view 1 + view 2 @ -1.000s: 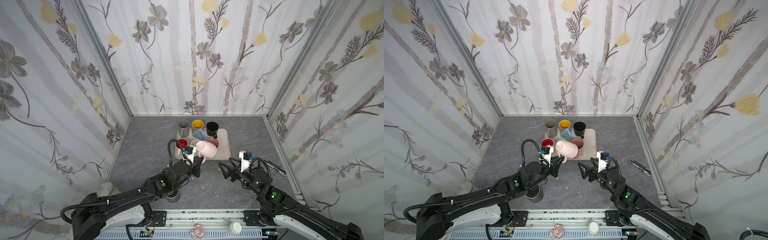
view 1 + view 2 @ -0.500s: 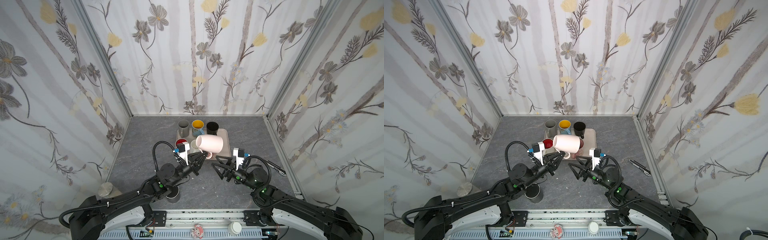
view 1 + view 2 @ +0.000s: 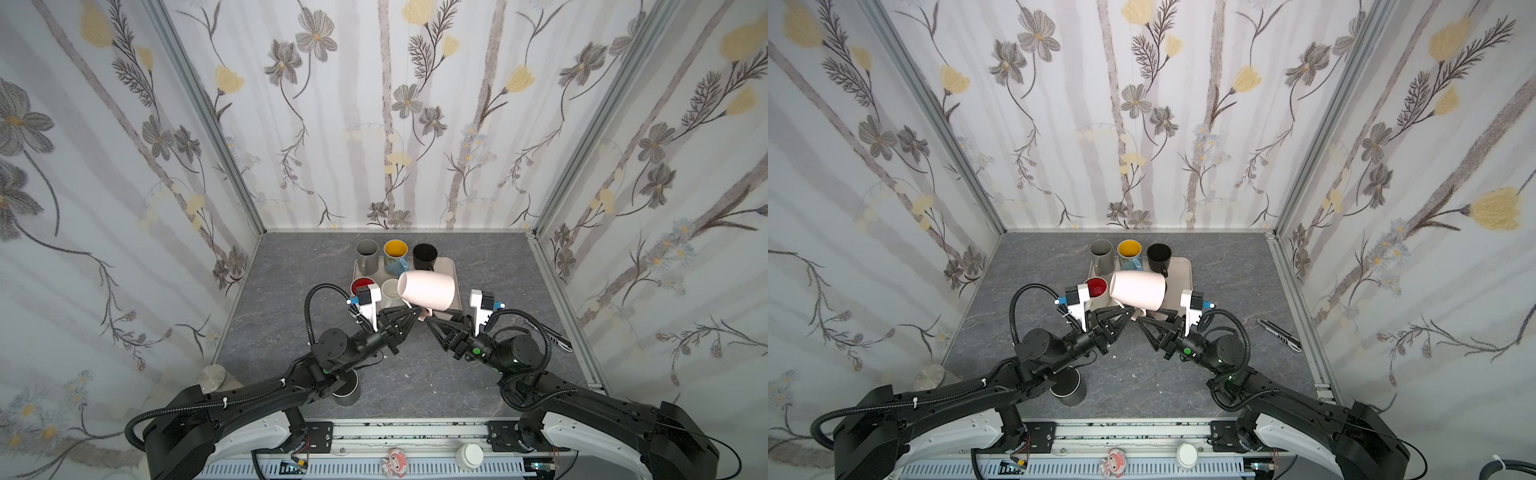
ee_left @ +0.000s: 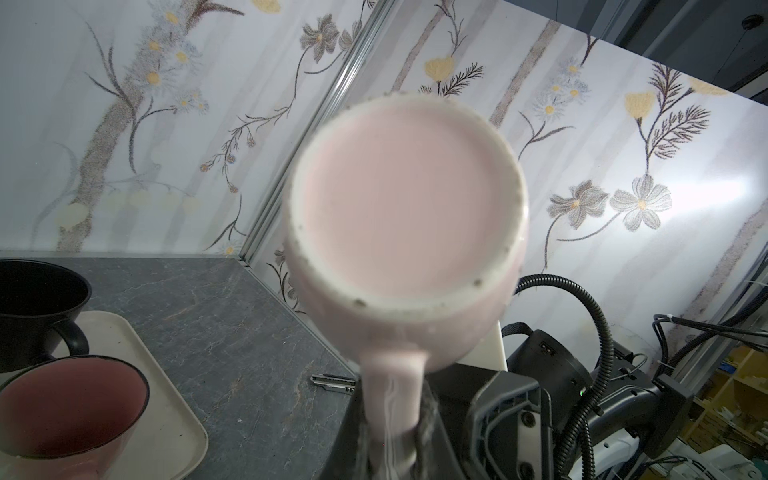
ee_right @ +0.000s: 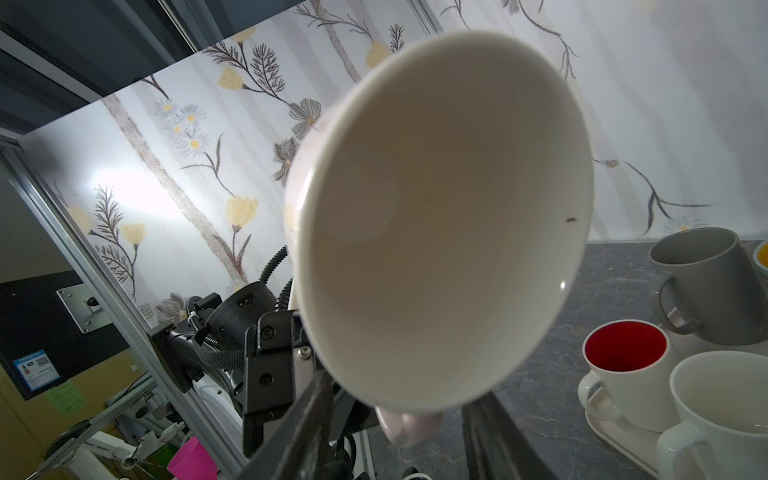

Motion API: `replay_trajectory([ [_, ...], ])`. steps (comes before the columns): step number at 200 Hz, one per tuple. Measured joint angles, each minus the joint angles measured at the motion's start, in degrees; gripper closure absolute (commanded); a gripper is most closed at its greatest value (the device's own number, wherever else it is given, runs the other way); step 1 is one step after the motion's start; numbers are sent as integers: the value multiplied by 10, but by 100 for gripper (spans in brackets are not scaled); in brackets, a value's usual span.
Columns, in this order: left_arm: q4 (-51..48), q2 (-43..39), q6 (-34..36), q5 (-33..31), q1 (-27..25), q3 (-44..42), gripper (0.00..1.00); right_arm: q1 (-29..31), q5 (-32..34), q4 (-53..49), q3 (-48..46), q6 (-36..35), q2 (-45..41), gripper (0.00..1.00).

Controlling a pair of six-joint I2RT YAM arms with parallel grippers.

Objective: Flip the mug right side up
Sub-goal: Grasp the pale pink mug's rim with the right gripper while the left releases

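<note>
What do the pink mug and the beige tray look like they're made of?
The pink mug looks like glazed ceramic: glossy pink wall, smooth white interior, and a rough, speckled unglazed foot ring in the left wrist view. The tray is probably matte plastic: even beige, rounded raised rim, no shine.

My gripper (image 4: 392,432) pinching pink mug (image 4: 407,216) handle (image 4: 392,374), six o'clock off base; base faces me.

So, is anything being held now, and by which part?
The pink mug, by its handle, in the left end effector; the right end effector is open near it.
</note>
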Motion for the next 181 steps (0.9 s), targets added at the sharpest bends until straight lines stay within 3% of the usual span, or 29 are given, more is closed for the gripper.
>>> replay_trajectory([
  [45,16,13,-5,10,0,3,100,0,-4,22,2,17,14,70],
  [59,20,17,-10,12,0,3,100,0,-6,26,3,19,20,79],
  [79,26,19,-14,16,0,4,100,-2,-5,27,3,27,21,100],
  [92,27,19,-24,18,0,8,100,-2,-6,32,3,27,17,100],
  [108,28,19,-27,20,-1,12,62,-1,-8,26,4,24,5,100],
  [134,21,15,-21,6,0,12,28,0,5,-27,9,12,-25,100],
  [168,6,1,-17,-10,0,12,1,-6,41,-115,12,-17,-70,100],
  [181,-4,-8,-16,-17,0,12,0,-11,56,-151,14,-28,-86,100],
])
